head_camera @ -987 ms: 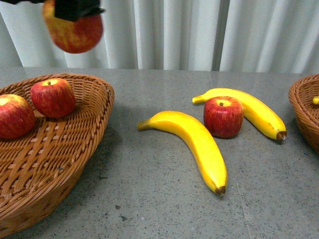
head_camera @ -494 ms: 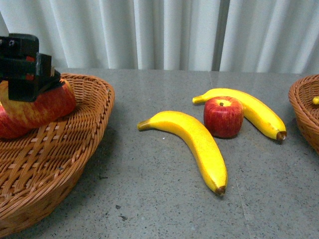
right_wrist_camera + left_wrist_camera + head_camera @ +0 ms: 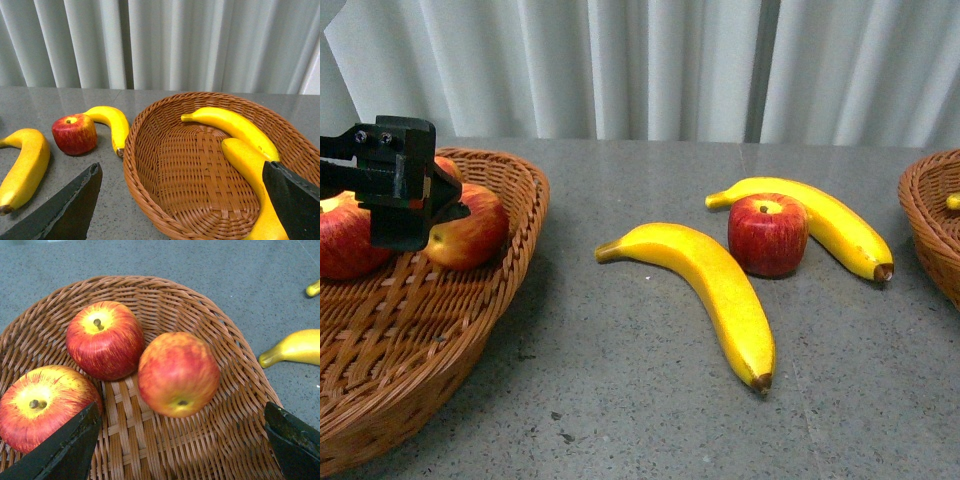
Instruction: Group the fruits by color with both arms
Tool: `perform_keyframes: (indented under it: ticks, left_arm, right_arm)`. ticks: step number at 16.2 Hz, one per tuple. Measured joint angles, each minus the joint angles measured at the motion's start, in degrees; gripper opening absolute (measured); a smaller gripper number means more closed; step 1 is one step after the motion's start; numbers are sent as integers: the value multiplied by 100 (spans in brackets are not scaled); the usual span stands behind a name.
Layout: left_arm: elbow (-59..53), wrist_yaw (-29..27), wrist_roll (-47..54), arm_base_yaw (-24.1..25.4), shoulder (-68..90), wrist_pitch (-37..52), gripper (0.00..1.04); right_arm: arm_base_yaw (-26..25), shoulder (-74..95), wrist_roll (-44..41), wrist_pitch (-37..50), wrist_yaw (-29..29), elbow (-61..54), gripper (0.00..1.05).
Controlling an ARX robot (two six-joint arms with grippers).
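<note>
From the front, my left gripper (image 3: pixel 415 205) hangs over the left basket (image 3: pixel 440 330), in front of the apples there. A streaked apple (image 3: pixel 475 232) sits just right of it, a second apple (image 3: pixel 340 238) is at the frame's left edge, and a sliver of a third apple (image 3: pixel 447 165) shows behind the black housing. On the grey table (image 3: pixel 620 400) lie the near banana (image 3: pixel 710 285) and the far banana (image 3: pixel 830 222), with the loose apple (image 3: pixel 767 235) between them, close against the far one. The right basket (image 3: pixel 930 225) shows at the right edge.

My left wrist camera looks down into the left basket. All three apples rest on the weave — two stem-up, the streaked one tipped over and touching its neighbour. My fingers (image 3: pixel 65 450) stand wide apart, gripping nothing.

My right wrist camera shows the right gripper (image 3: pixel 181 167) spread wide too and empty, above the right basket. Inside it a slim banana (image 3: pixel 235 125) and a thick banana (image 3: pixel 252 172) lie side by side. The far banana's tip comes just beside that basket's rim — the loose apple and near banana lie further off.
</note>
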Motion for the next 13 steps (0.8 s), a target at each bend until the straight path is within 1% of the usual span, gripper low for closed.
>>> perform_keyframes:
  ticks: [3, 6, 7, 10, 13]
  left_arm:
    - [63, 7, 26, -116, -131, 15, 98]
    - [588, 157, 282, -382, -46, 240, 98]
    - [966, 332, 369, -474, 269, 273, 98]
    - [1670, 564, 533, -776, 1099, 188, 98]
    - [2409, 660, 686, -1340, 1943, 286, 98]
  right_arm:
    - [0, 0, 0, 0, 0, 2, 98]
    - [0, -2, 2, -2, 0, 2, 98]
    - [0, 0, 2, 0, -2, 2, 98]
    - [0, 0, 0, -2, 0, 2, 98]
    - [0, -2, 2, -2, 0, 2, 98]
